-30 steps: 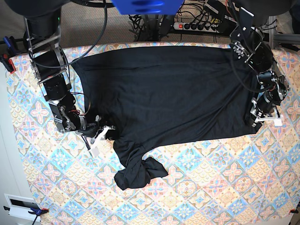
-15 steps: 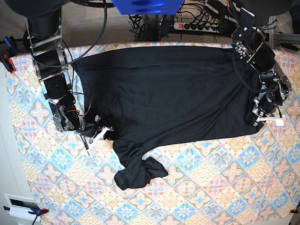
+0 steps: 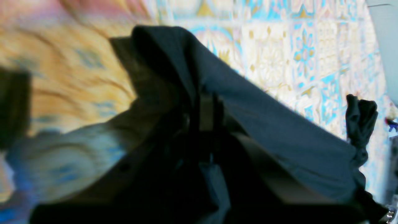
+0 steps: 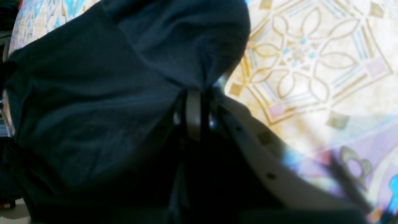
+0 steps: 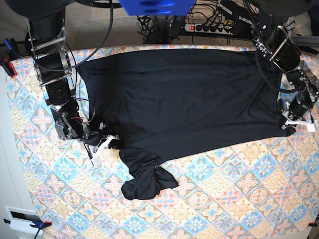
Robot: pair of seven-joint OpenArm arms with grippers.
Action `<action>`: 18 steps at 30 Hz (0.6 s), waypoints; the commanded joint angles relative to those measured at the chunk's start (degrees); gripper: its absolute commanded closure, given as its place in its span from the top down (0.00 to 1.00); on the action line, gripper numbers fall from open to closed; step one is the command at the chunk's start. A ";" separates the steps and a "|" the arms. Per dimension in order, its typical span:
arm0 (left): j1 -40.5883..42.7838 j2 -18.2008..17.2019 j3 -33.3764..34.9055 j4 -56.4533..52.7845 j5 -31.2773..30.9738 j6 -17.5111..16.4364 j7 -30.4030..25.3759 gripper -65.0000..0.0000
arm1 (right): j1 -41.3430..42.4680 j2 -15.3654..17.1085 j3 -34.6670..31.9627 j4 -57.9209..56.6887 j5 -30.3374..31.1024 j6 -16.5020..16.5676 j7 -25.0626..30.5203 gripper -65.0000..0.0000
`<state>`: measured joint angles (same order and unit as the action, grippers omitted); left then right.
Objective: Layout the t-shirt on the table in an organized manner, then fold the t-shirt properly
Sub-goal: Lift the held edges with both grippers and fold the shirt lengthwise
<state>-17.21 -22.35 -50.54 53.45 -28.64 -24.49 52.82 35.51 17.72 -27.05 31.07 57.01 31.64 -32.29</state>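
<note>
Right gripper (image 5: 106,143) at scene left: jaws pinched tight on the near-left edge of the t-shirt (image 5: 179,97), cloth bunched over the fingertips in the wrist view. Left gripper (image 5: 293,124) at scene right: jaws likewise clamped on the shirt's near-right corner. Black shirt spread wide across the far half of the table (image 5: 229,199), stretched between both grips. One sleeve (image 5: 147,180) lies knotted in a lump, near-left, trailing onto the patterned cloth.

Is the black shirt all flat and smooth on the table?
No, one sleeve of the plain black fabric t-shirt is bunched in a lump on the pastel diamond-patterned table, seen from the base view.
</note>
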 commanded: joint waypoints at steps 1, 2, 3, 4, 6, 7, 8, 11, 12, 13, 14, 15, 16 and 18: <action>-0.59 -0.55 0.04 3.21 -1.11 -0.61 -1.08 0.00 | 1.72 0.79 1.33 0.71 0.44 -0.12 0.60 0.00; 0.03 -0.38 0.04 5.05 -1.11 -0.70 -1.08 0.00 | 1.72 0.79 2.21 0.71 0.44 -0.12 0.60 0.00; 0.73 -0.38 0.04 6.99 -1.11 -1.22 -1.08 0.00 | 1.64 0.79 3.00 0.71 0.44 -0.12 0.51 0.00; 1.43 -0.29 0.04 8.48 -1.11 -2.28 -1.08 0.00 | 1.64 0.79 3.62 0.71 0.44 -0.03 0.51 0.00; 1.78 -0.11 0.13 9.45 -1.11 -4.56 -0.99 0.00 | 1.64 0.79 4.15 0.71 0.44 -0.03 0.51 0.00; 1.78 -0.11 0.13 9.45 -1.11 -5.71 -0.29 0.00 | 1.64 0.79 4.15 0.71 0.44 -0.03 0.51 0.00; 1.78 -0.11 0.13 9.45 -1.11 -6.85 0.77 0.00 | 1.64 0.79 4.15 0.80 0.44 -0.03 0.51 0.00; 1.78 -0.11 0.13 9.54 -1.20 -9.14 2.79 0.00 | 1.64 0.88 4.32 1.15 0.44 0.05 0.51 0.00; 1.87 -0.11 0.13 9.54 -1.82 -9.84 2.96 0.00 | 1.64 1.14 5.03 2.29 0.44 0.05 0.51 0.00; 2.57 -0.11 0.13 9.54 -2.70 -10.54 3.14 0.00 | 1.64 2.02 5.91 3.88 0.44 0.05 0.51 0.00; 3.37 -0.20 0.13 9.80 -3.75 -10.89 3.14 0.00 | 1.64 2.72 6.61 5.63 0.44 0.05 0.51 0.00; 4.16 -0.29 0.13 10.59 -4.98 -10.98 3.14 0.00 | 1.55 3.52 7.40 7.66 0.44 0.05 0.51 0.00; 4.95 -0.20 0.13 12.09 -6.21 -11.07 3.14 0.00 | 0.58 4.31 8.10 9.77 0.44 0.05 0.34 0.00; 6.62 -0.02 0.65 15.16 -7.97 -11.07 3.14 0.00 | -2.58 4.66 9.25 13.28 0.44 0.05 -0.54 0.00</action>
<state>-9.08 -20.82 -49.98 67.26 -35.11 -35.18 57.52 32.51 22.20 -17.85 44.18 57.41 31.44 -33.17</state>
